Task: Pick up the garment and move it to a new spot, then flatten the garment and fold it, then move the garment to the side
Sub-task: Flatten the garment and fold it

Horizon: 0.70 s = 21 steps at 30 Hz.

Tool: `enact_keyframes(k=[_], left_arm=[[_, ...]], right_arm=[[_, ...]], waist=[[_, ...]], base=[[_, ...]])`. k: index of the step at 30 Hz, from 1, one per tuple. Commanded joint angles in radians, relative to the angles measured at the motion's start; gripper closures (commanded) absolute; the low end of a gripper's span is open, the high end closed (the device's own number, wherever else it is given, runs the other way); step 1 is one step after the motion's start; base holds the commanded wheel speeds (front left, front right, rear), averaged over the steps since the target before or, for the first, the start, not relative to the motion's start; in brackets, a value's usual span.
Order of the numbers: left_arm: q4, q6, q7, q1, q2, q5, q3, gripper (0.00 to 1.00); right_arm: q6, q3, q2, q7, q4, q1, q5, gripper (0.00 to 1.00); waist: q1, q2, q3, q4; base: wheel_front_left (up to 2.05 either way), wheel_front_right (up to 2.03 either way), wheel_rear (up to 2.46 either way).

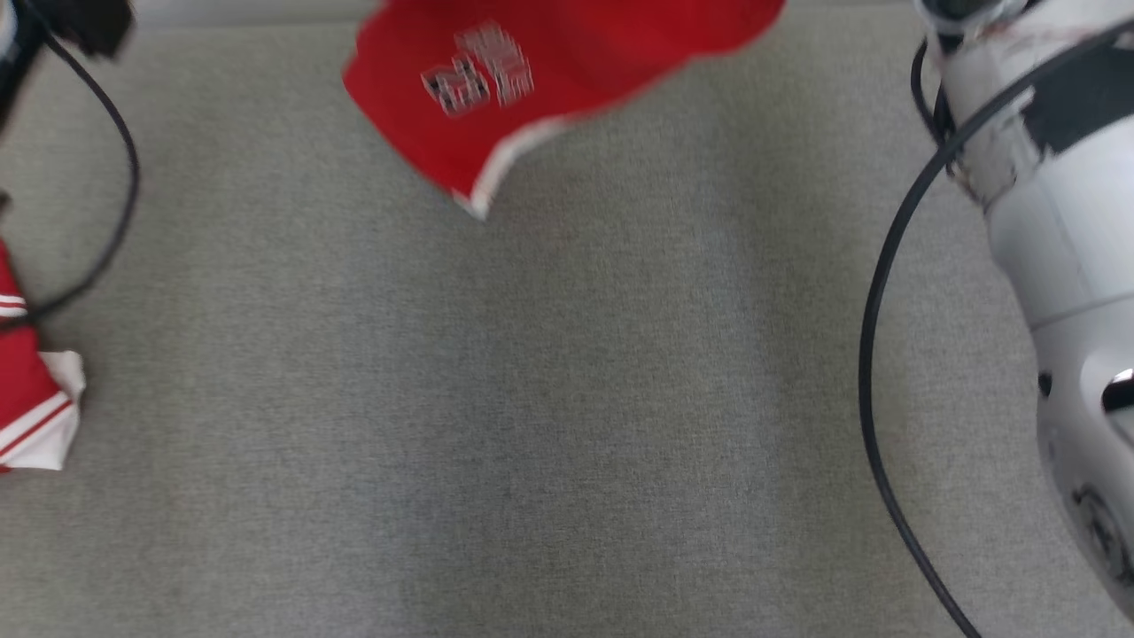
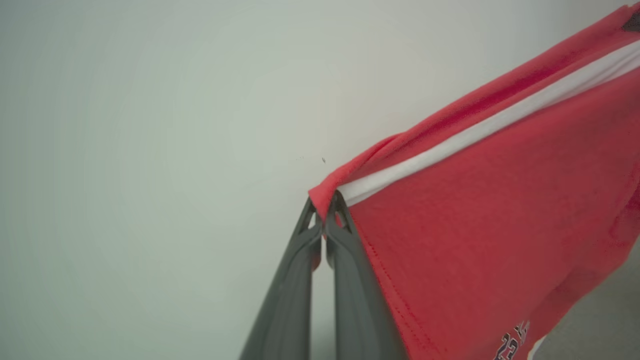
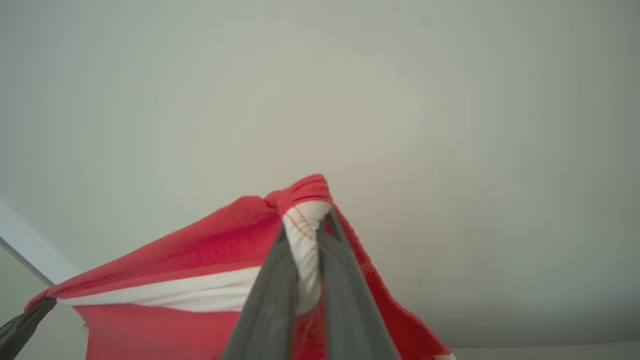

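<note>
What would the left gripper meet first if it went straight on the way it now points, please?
The left gripper is shut on the red garment; past that corner, probably just a pale wall, though depth is unclear.

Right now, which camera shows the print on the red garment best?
Head view: the whole print faces it, though blurred. Left wrist view catches just a corner of it at the bottom; right wrist view shows the garment pinched at its hem.
</note>
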Motion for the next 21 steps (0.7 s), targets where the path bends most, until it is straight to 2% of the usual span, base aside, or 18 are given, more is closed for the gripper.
enact_keyframes(k=[1, 5, 10, 15, 21], left_arm=[[0.029, 0.002, -0.004, -0.039, 0.013, -0.017, 0.000, 1.00], [0.073, 0.003, -0.016, -0.164, 0.005, -0.016, 0.010, 1.00], [0.115, 0.009, -0.045, -0.266, -0.040, -0.029, 0.026, 1.00], [0.147, 0.011, -0.092, -0.299, -0.068, -0.032, 0.027, 1.00], [0.181, 0.007, -0.157, -0.219, -0.076, -0.052, 0.013, 1.00]], right_arm=[[-0.001, -0.014, 0.003, -0.011, 0.036, -0.039, 0.006, 1.00], [-0.001, -0.043, 0.009, -0.080, 0.126, -0.173, -0.010, 1.00], [-0.001, -0.061, 0.029, -0.153, 0.184, -0.271, -0.004, 1.00], [-0.001, -0.034, 0.039, -0.174, 0.184, -0.284, 0.004, 1.00], [-0.001, 0.033, 0.040, -0.162, 0.187, -0.206, 0.018, 1.00]], waist=[[-0.0004, -0.0002, 0.068, -0.038], [-0.0004, -0.0002, 0.098, -0.055], [-0.0004, -0.0002, 0.133, -0.058], [-0.0004, -0.0002, 0.165, -0.053], [-0.0004, -0.0002, 0.195, -0.045]], base=[[0.00, 0.00, 0.00], [0.00, 0.00, 0.00], [0.00, 0.00, 0.00], [0.00, 0.00, 0.00], [0.00, 0.00, 0.00]])
